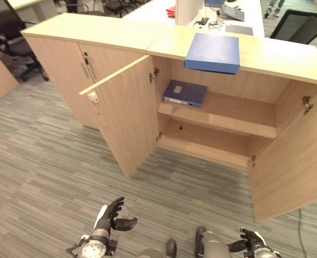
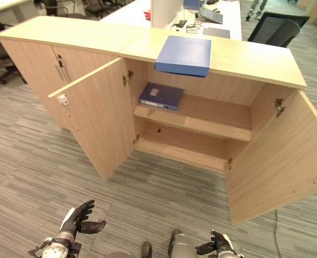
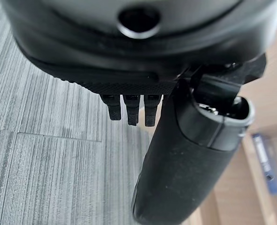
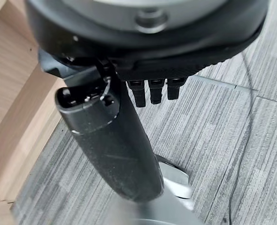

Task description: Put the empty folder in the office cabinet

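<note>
Left eye view shows the left hand (image 1: 111, 216) low over the carpet (image 1: 45, 166), fingers loosely spread and thumb out, gripping nothing. The right hand (image 1: 251, 240) hangs at the same level, relaxed and equally empty; each wrist view confirms bare fingers over the floor.

Ahead of both hands stands the cabinet (image 1: 287, 70) with both doors swung wide: the left door (image 1: 123, 115) juts toward the left hand, the right door (image 1: 293, 156) toward the right hand. Farther in, a dark blue binder (image 1: 185, 92) lies flat on the middle shelf (image 1: 228, 115).

Farthest and well above the hands, the blue folder (image 1: 213, 52) rests on the cabinet top, its near edge overhanging the front lip.

That overhang is the main risk, as I judge it: a clumsy upward reach could nudge the folder off the edge before a grasp closes. An arm could also clip the projecting left door, and the binder crowds the shelf's left end.
</note>
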You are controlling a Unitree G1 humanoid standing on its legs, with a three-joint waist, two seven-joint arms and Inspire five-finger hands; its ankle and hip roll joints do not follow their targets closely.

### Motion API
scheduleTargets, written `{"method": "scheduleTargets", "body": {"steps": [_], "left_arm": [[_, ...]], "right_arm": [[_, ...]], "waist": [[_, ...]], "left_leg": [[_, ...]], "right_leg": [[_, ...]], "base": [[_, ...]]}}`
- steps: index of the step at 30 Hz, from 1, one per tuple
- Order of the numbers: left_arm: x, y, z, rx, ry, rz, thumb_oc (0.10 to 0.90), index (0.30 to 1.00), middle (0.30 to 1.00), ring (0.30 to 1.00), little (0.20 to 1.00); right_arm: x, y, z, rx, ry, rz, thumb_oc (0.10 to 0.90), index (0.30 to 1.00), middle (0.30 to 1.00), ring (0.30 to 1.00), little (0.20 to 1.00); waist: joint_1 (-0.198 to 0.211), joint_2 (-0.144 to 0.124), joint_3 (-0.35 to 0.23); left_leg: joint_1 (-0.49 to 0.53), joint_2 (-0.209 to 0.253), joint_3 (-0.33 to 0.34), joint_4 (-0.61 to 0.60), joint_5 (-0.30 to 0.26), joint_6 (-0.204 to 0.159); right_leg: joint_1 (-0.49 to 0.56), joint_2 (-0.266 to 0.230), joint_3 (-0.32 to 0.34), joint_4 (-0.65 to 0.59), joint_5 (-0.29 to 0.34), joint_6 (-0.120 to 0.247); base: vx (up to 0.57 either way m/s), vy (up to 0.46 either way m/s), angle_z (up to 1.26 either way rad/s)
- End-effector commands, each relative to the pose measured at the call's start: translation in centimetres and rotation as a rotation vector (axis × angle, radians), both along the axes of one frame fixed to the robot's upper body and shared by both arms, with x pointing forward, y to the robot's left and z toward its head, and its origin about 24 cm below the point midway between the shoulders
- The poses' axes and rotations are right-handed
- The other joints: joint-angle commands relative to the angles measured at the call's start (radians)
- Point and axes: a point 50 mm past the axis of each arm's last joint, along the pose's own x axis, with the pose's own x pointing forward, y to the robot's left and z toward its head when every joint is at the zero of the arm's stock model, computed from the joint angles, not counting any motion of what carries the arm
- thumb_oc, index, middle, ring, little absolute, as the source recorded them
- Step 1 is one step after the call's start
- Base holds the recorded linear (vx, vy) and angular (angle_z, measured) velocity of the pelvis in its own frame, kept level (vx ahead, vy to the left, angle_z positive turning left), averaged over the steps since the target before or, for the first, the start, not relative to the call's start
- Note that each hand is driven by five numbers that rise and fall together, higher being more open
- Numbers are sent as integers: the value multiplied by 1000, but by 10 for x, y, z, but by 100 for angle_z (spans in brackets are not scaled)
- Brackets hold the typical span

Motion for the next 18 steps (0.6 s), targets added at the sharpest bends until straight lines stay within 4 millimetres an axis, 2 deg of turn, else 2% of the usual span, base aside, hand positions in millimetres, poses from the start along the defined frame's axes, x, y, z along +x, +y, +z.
{"method": "scheduleTargets", "body": {"steps": [1, 3, 4, 5, 6, 7, 8, 10, 11, 13, 14, 17, 18], "left_arm": [[20, -9, 30, 12, -194, -66, 800, 900, 900, 900, 900], [23, -14, 31, 14, -197, -82, 800, 900, 900, 900, 900], [23, -14, 30, 14, -197, -82, 800, 900, 900, 900, 900], [21, -15, 27, 8, -181, -82, 800, 900, 900, 900, 900], [21, -17, 26, -8, -180, -75, 800, 900, 900, 900, 900], [21, -17, 26, -9, -180, -75, 800, 900, 900, 900, 900], [23, -21, 25, -37, -183, -63, 800, 900, 900, 900, 900], [33, -27, 29, -62, -202, -82, 800, 900, 900, 900, 900], [33, -27, 29, -61, -202, -82, 800, 900, 900, 900, 900], [44, -35, 36, -63, -232, -124, 800, 900, 900, 900, 900], [44, -34, 36, -63, -233, -125, 800, 900, 900, 900, 900], [51, -37, 42, -42, -256, -162, 800, 900, 900, 900, 900], [53, -37, 45, -30, -263, -179, 800, 900, 900, 900, 900]], "right_arm": [[10, 5, 1, 0, -14, 20, 800, 900, 900, 900, 900], [2, 3, -3, -1, 12, 2, 800, 900, 900, 900, 900], [2, 3, -3, -1, 12, 2, 800, 900, 900, 900, 900], [-1, 1, -4, -10, 28, 9, 800, 900, 900, 900, 900], [-2, 0, -4, -16, 32, 7, 800, 900, 900, 900, 900], [-2, 0, -4, -17, 32, 7, 800, 900, 900, 900, 900], [-3, -3, -4, -25, 36, 3, 800, 900, 900, 900, 900], [-8, -7, -5, -38, 51, -18, 800, 900, 900, 900, 900], [-8, -7, -5, -37, 50, -19, 800, 900, 900, 900, 900], [-13, -11, -7, -45, 70, -48, 800, 900, 900, 900, 900], [-13, -10, -7, -44, 69, -49, 800, 900, 900, 900, 900], [-17, -11, -9, -47, 86, -47, 800, 900, 900, 900, 900], [-17, -9, -9, -45, 89, -37, 800, 900, 900, 900, 900]], "waist": [[-18, 40, -20], [-23, 21, -32], [-26, 22, -32], [-37, 22, -53], [-42, 27, -59], [-44, 30, -62], [-51, 37, -67], [-62, 40, -73], [-64, 36, -74], [-71, 36, -74], [-73, 32, -75], [-79, 33, -81], [-78, 31, -85]], "left_leg": [[261, 64, -141, -290, 19, -36], [328, 81, -184, -325, -25, -53], [331, 84, -186, -327, -24, -53], [367, 139, -177, -353, -41, -77], [361, 170, -168, -350, -40, -88], [359, 173, -169, -350, -41, -89], [340, 202, -168, -328, -24, -105], [293, 280, -153, -251, 45, -142], [288, 275, -156, -250, 48, -141], [272, 325, -124, -216, 109, -162], [270, 321, -126, -218, 114, -161], [267, 373, -72, -204, 199, -176], [247, 390, -44, -167, 246, -181]], "right_leg": [[56, 81, -72, -90, 196, -66], [73, 57, -112, -106, 250, -62], [76, 58, -116, -108, 250, -62], [65, 60, -171, -59, 247, -75], [59, 61, -186, -27, 232, -80], [56, 63, -189, -22, 229, -80], [35, 69, -198, 15, 213, -90], [26, 84, -230, 76, 157, -121], [24, 79, -231, 74, 160, -121], [57, 109, -255, 74, 108, -144], [56, 105, -254, 71, 111, -144], [79, 133, -270, 83, 61, -168], [95, 153, -267, 80, 37, -182]], "base": [[583, -250, 14], [556, -254, 70], [558, -333, 78], [497, -328, 53], [499, -330, 39], [260, -190, 21], [381, -263, 26], [483, -377, 34], [376, -350, 65], [306, -252, 74], [187, -136, 43], [240, -200, 19], [214, -185, 15]]}}
